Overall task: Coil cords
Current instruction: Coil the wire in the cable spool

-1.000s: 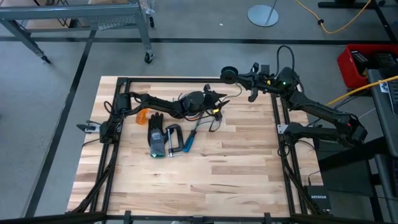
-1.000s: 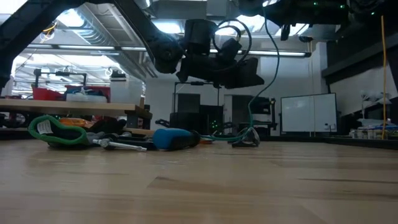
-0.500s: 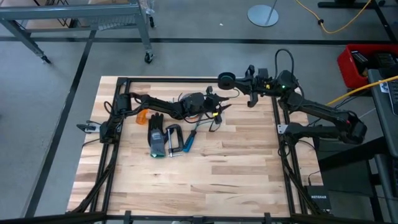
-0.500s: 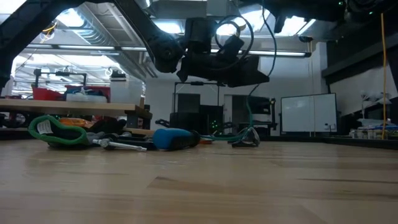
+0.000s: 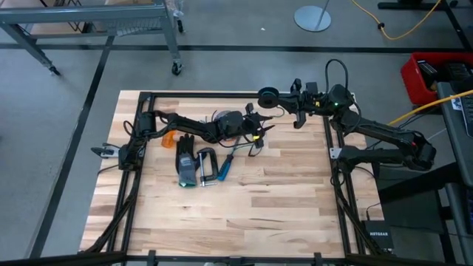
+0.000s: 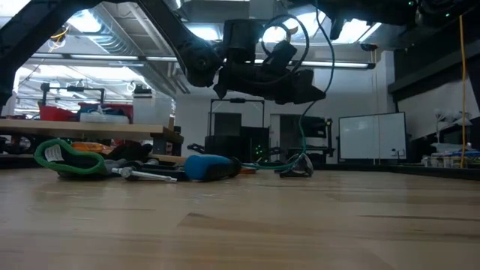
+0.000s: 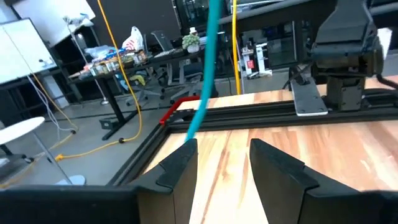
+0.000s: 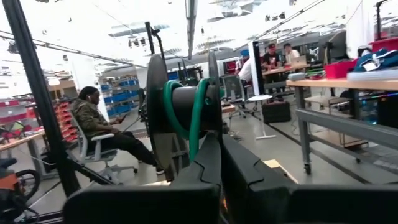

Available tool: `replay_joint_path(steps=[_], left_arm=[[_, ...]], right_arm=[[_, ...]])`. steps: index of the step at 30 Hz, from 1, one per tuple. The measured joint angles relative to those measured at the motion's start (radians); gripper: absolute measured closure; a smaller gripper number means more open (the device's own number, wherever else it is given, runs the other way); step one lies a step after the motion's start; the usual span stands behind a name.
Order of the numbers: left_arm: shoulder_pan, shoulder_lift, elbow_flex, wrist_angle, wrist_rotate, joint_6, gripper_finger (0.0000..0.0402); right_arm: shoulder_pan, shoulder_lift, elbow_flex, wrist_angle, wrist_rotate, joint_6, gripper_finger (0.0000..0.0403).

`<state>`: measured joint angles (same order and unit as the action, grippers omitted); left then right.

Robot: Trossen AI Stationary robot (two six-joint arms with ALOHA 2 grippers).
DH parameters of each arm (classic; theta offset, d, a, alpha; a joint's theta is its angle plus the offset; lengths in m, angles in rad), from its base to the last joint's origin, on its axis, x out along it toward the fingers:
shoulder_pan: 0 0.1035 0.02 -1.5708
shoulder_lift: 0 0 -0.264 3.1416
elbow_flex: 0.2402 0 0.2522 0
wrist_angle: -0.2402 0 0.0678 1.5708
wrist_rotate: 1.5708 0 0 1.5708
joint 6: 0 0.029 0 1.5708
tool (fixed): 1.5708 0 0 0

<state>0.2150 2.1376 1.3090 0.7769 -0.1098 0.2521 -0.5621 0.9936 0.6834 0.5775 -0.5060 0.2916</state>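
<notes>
The left claw (image 5: 260, 127) hangs above the far middle of the pale wooden butcher-block table (image 5: 281, 199), lifted clear of the boards. In its wrist view the two dark fingers (image 7: 179, 165) stand apart with a plain gap between them, and the thin teal-green cord (image 7: 205, 81) runs down from above to the tip of one finger; whether that finger pinches it or the cord only passes against it cannot be told.

The right claw (image 5: 279, 98) is raised near the table's far right corner, beside the black frame rail. Its wrist view shows the fingers (image 8: 208, 163) closed together, with a black flat-sided spool (image 8: 180, 106) at their tips — only one or two loose turns of the teal-green cord are wound round its core. From above the spool (image 5: 267, 94) shows as a small dark disc just beyond the claw, on the side toward the left arm.

In the low view the teal-green cord (image 6: 303, 139) drops from the raised claws to the table, ending in a loose heap near a small dark object; a black cord (image 6: 328, 52) loops in the air above.

On the table's left part lie a black work glove (image 5: 185, 159), a black C-shaped clamp (image 5: 206, 164), a blue-handled screwdriver (image 5: 225, 165) and a small orange object (image 5: 170, 138) — all well apart from the spool. A seated person shows in the room beyond, in the right wrist view.
</notes>
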Motion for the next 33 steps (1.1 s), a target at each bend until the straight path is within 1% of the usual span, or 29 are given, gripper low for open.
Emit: replay_joint_path(steps=[9, 14, 19, 27, 33], left_arm=[[0.001, -0.001, 0.000, 0.025, -0.009, 0.045, 0.0263], [0.003, -0.001, 0.000, 0.024, -0.010, 0.044, 0.0263], [0.005, -0.001, 0.000, 0.024, -0.053, 0.050, 0.0263], [0.008, -0.001, 0.000, 0.017, -0.054, 0.051, 0.0263], [0.012, -0.001, 0.000, -0.011, -0.053, 0.051, 0.0263]], right_arm=[[0.000, 0.000, 0.000, -0.003, -0.045, 0.021, 0.0402], [0.000, 0.000, 0.000, 0.002, -0.045, 0.048, 0.0402], [0.000, 0.000, 0.000, 0.003, -0.054, 0.057, 0.0402], [0.000, 0.000, 0.000, 0.013, -0.056, 0.076, 0.0402], [0.000, 0.000, 0.000, 0.072, -0.053, 0.097, 0.0402]])
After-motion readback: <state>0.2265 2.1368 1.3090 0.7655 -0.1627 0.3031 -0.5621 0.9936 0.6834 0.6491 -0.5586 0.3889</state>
